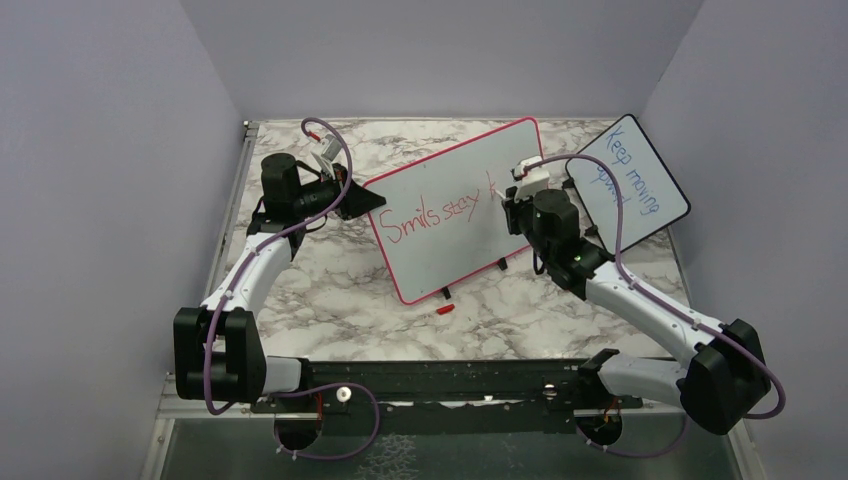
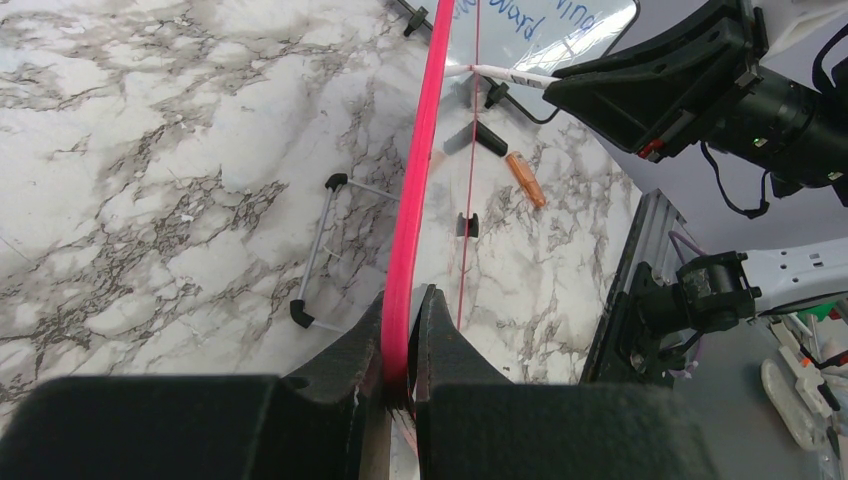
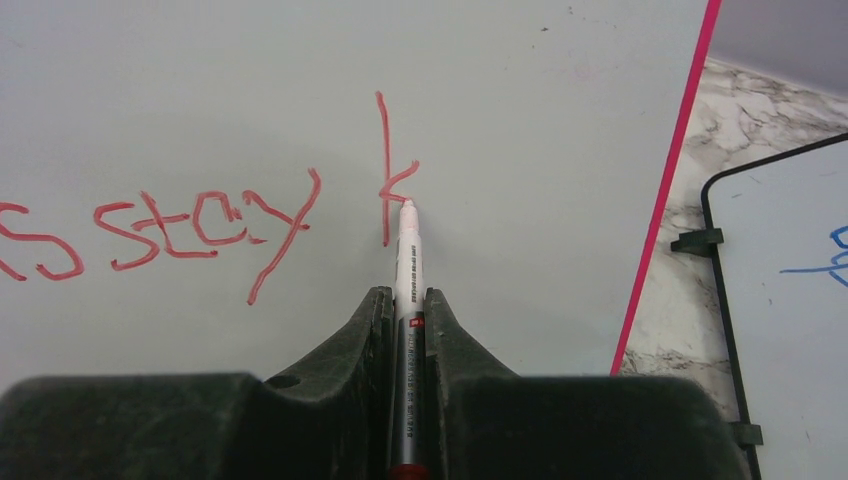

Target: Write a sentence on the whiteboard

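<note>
right gripper point(image 3: 405, 300): jaws closed on the marker point(image 3: 407, 255). The nib is at 12 o'clock from the fingers, touching the whiteboard point(image 3: 560, 110) on the lower arm of a red "k".
left gripper point(image 2: 405, 315): clamped on the board's red-pink frame at its 9 o'clock edge, steadying it.
The board stands mid-table point(image 1: 330, 300), propped on its feet. The small black-framed board point(image 1: 628, 180) is just beside it at 2 o'clock. The marker cap point(image 1: 445, 310) lies on the marble at 6 o'clock.

Progress: the sentence point(image 3: 190, 225) reads "Smils stay" plus a "k" being finished. My read is two words done and a third barely started. The rest of that word and anything after it is left.

Views:
- right wrist: shows nib contact and stroke detail. The first letters are cut off.
- top: whole layout and "Smils stay" plus the "k".
- left wrist: board edge-on, so the red text isn't readable. It does show the clamp on the frame and the wire stand behind the board, which the other two miss.
</note>
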